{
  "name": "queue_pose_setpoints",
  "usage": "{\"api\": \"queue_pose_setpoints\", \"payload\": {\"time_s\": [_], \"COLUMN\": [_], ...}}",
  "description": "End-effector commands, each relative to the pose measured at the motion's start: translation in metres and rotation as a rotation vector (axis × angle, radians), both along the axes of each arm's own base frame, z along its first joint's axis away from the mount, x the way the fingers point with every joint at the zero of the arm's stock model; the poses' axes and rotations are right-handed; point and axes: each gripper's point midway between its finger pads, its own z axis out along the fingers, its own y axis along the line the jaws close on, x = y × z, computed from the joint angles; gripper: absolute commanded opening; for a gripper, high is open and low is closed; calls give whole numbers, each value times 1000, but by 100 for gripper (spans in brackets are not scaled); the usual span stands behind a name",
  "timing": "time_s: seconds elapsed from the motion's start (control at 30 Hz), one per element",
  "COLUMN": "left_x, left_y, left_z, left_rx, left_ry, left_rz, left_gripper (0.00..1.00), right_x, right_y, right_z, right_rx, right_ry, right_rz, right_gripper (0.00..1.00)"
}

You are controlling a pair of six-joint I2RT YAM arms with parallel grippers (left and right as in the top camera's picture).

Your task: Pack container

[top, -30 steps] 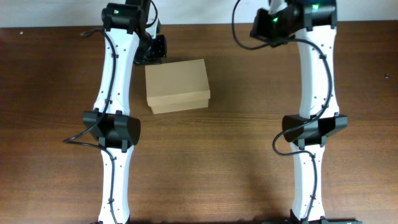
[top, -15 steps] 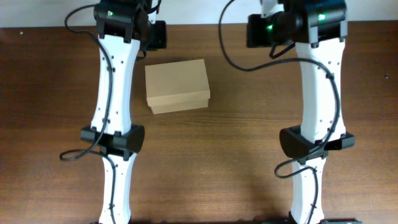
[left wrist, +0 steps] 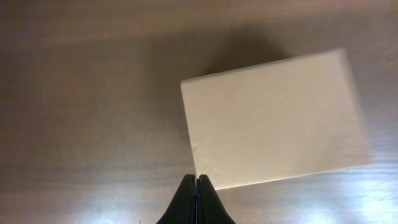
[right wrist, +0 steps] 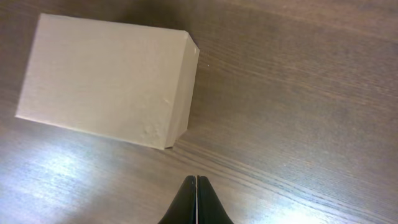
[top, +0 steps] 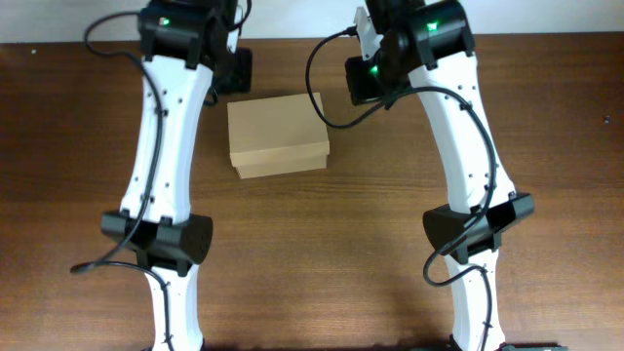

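Right pincer (right wrist: 196, 180), shut and empty like the left pincer (left wrist: 196, 180), has swung in beside the seemingly closed cardboard box (top: 278, 135), likely readying to open it.

A: How does the right hand (right wrist: 197, 186) stand?
B: Its two dark fingers are pressed together with nothing between them, above the bare wood of the table (right wrist: 298, 93).
A: And the container (right wrist: 106, 81)?
B: A plain tan cardboard box, lid down, resting on the table ahead of the hand and off to its left. Its nearest corner is close to the fingertips but apart from them.
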Motion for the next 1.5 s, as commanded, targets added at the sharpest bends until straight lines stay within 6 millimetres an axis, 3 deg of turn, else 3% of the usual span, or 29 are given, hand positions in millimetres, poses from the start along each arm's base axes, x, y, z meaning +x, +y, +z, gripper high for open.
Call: {"api": "queue_pose_setpoints", "payload": {"time_s": [0.0, 0.2, 0.37, 0.83, 1.0, 1.13, 1.23, 1.33, 1.4, 1.47], "left_x": [-1, -11, -17, -29, -34, -28, -19, -2, 14, 28], "left_y": [0, 1, -4, -3, -2, -4, -4, -3, 2, 15], "left_z": [-41, -97, -123, -164, -171, -170, -156, -118, -79, -34], "left_rx": [-25, -12, -34, -34, -30, -36, -43, -66, -82, -71], "left_ry": [112, 236, 286, 353, 371, 346, 292, 182, 69, -61], "left_rz": [-31, -34, -39, -38, -37, -34, -32, -24, -14, 13], "left_gripper": [2, 2, 2, 2, 2, 2, 2, 2, 2, 2], "right_x": [-3, -9, -14, -33, -40, -34, -21, -1, 13, 28], "right_y": [10, 37, 50, 56, 55, 57, 59, 60, 54, 35], "right_z": [-7, -33, -63, -158, -174, -170, -147, -98, -59, -9], "right_rx": [7, -9, -31, -61, -60, -50, -33, 6, 11, -10], "right_ry": [14, 51, 106, 287, 319, 294, 225, 103, -3, -138], "right_rz": [48, 112, 139, 160, 162, 164, 186, 174, 153, 103], "right_gripper": [4, 4, 4, 4, 4, 4, 4, 4, 4, 4]}}
